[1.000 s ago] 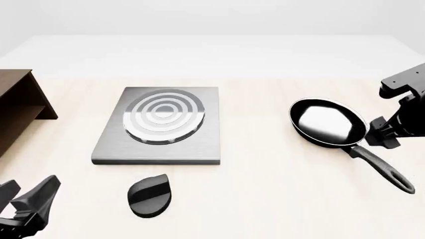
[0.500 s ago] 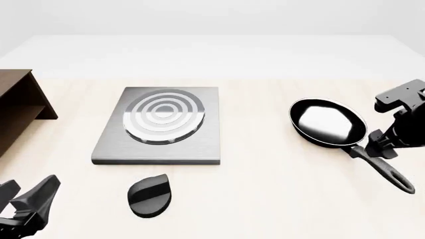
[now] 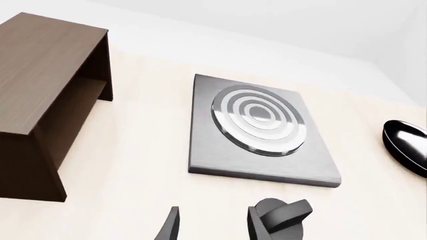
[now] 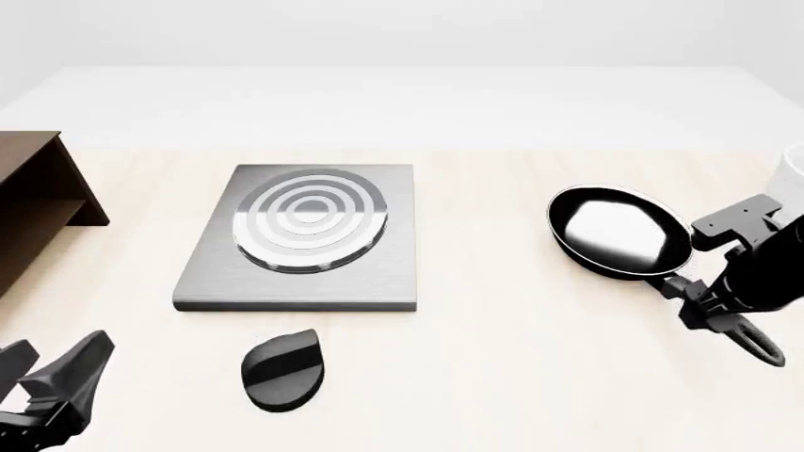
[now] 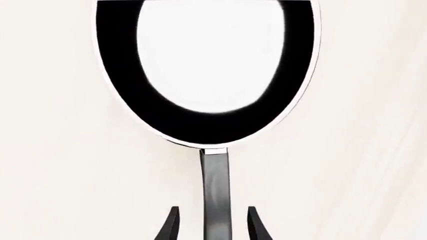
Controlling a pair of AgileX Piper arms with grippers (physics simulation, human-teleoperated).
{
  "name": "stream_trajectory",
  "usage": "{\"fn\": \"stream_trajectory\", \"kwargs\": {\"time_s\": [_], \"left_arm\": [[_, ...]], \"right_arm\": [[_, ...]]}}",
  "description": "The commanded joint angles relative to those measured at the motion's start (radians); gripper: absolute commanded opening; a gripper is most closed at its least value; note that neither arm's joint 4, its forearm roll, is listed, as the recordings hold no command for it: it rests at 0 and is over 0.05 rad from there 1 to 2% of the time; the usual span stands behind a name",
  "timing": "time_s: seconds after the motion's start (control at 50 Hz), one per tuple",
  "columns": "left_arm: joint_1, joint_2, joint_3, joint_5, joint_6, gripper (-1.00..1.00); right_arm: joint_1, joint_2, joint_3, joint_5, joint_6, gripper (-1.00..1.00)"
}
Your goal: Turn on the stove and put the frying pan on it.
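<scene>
- Straddling the frying pan (image 4: 619, 232) handle, the right tool (image 5: 212, 226) has its jaws parted, not gripping.
- Left tool (image 4: 51, 391) hangs wide open, the stove (image 4: 301, 240) ahead of it.
- Pale wood-grain tabletop (image 4: 503, 348), white backdrop.

right gripper (image 4: 706, 306) lowered toward the near edge, fingers now straddling the frying pan (image 4: 620, 232) handle

One flat square grey metal stove plate (image 4: 299, 254) with a raised ring burner serves as landmark. Just in front of it lies one black teardrop-shaped knob (image 4: 284, 369). To its right sits one glossy black frying pan (image 4: 619, 232); to its left, one brown wooden shelf (image 4: 32, 202). Two grippers show.
</scene>
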Motion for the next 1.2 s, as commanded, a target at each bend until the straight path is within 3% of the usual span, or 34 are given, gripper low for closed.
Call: {"fn": "stream_trajectory", "kwargs": {"time_s": [0.02,0.56,0.58,0.8,0.96,1.2], "left_arm": [[-0.001,0.000,0.000,0.000,0.000,1.00],[-0.002,0.000,0.000,0.000,0.000,1.00],[-0.001,0.000,0.000,-0.001,-0.001,1.00],[-0.001,0.000,0.000,0.000,-0.002,1.00],[-0.002,0.000,0.000,-0.002,-0.001,1.00],[-0.003,0.000,0.000,-0.004,-0.002,1.00]], "right_arm": [[-0.027,0.057,0.030,-0.060,-0.022,1.00],[-0.033,0.121,0.056,-0.114,-0.020,1.00],[-0.039,0.120,0.054,-0.114,-0.025,-1.00],[-0.025,0.040,0.023,-0.048,-0.005,-1.00],[-0.020,-0.068,-0.003,0.035,-0.027,-1.00],[0.075,-0.181,-0.034,0.126,-0.005,-1.00]]}}
